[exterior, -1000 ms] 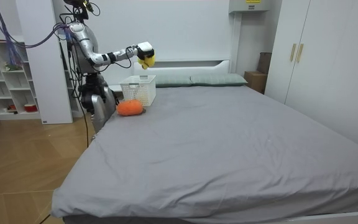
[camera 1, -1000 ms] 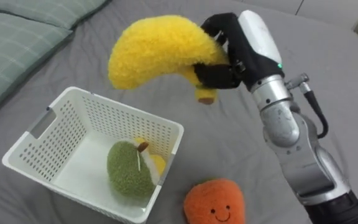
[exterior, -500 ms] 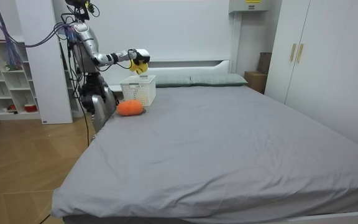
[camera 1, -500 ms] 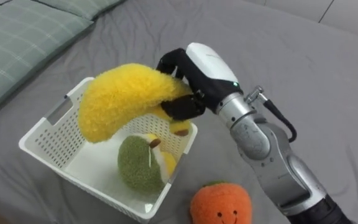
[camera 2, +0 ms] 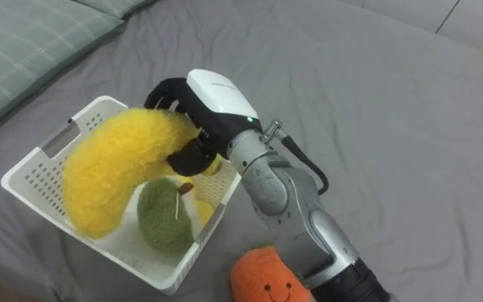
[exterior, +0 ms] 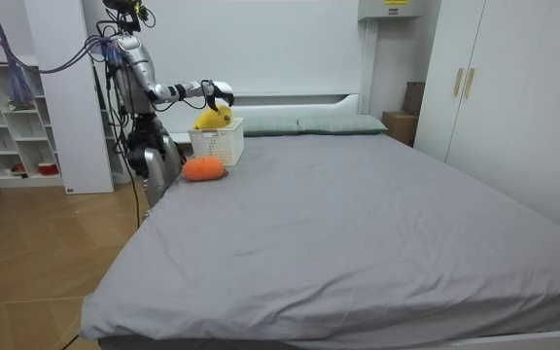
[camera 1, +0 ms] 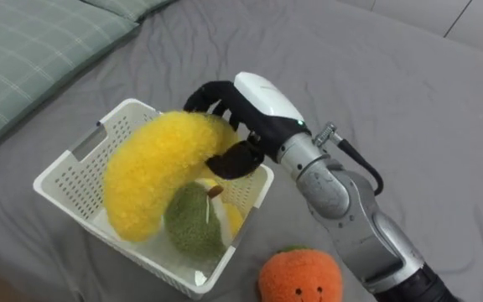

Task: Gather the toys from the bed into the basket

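Observation:
My right hand [camera 1: 254, 99] reaches in from the lower right, opening around the top end of a yellow plush banana [camera 1: 153, 176]. The banana hangs down into the white perforated basket [camera 1: 67, 170], its lower end inside near the left wall. A green plush fruit [camera 1: 193, 222] with a brown stem lies in the basket beside it, with a bit of yellow plush behind. An orange plush with a smiling face [camera 1: 300, 278] lies on the grey bedsheet just outside the basket's near right corner. In the room view I stand at the bed's corner by the basket [exterior: 217, 144].
A green checked pillow [camera 1: 32, 46] lies at the upper left, behind the basket. Bare grey sheet [camera 1: 409, 126] stretches to the right. The room view has a white shelf unit [exterior: 8, 117] at its left and wardrobes [exterior: 494, 87] at its right.
My right hand has carried the banana left and down, from above the sheet to over the basket and then into it. The eye view has shifted a little.

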